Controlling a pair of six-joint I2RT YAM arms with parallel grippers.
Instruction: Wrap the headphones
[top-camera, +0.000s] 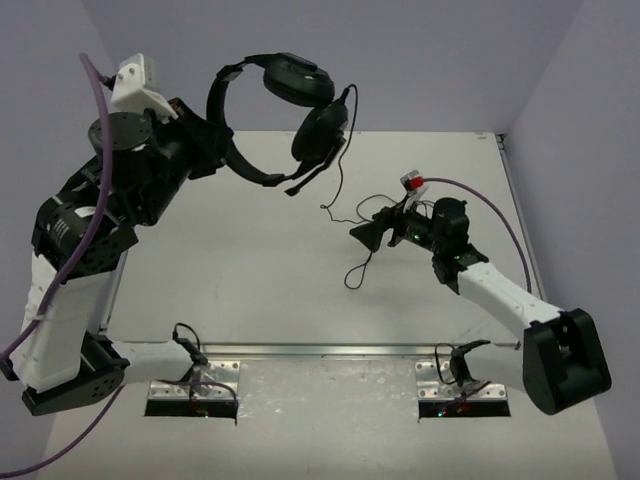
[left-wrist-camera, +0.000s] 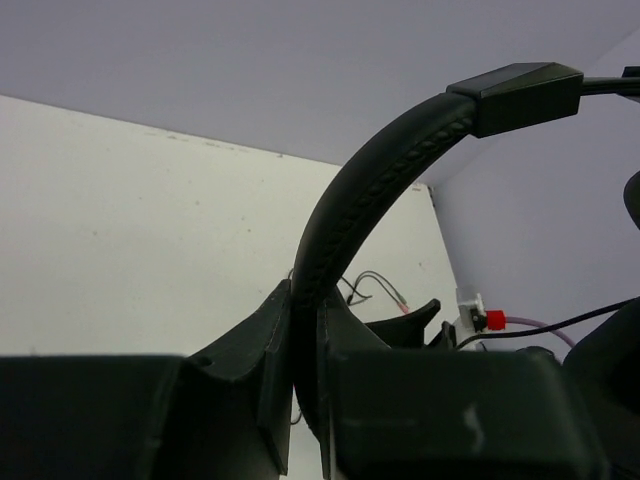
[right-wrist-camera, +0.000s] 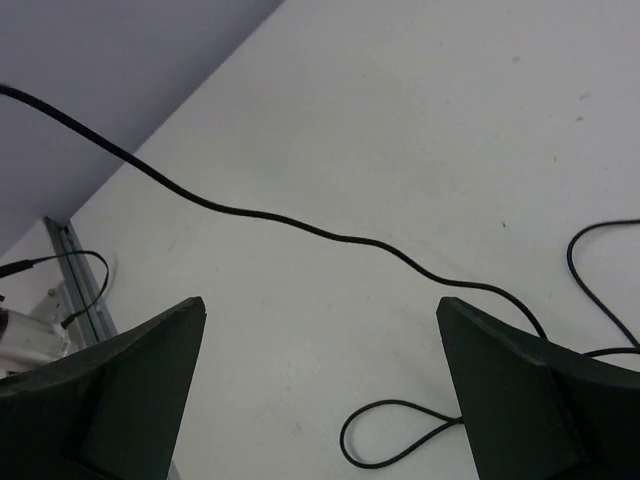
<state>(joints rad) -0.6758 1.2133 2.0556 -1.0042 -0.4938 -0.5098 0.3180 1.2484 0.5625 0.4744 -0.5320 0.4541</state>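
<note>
The black headphones hang in the air at the back left. My left gripper is shut on the thin headband, which rises from between its fingers in the left wrist view. Both earcups and the boom mic dangle to the right of that gripper. The thin black cable drops from the earcups to the table and ends in a small loop. My right gripper is open and empty, low over the table. The cable runs across just beyond its tips, and the loop lies by the right finger.
A metal rail runs along the table's near edge between the arm bases. Purple walls close the back and sides. The right wrist's white block with a red cap and its purple cable sit above the right gripper.
</note>
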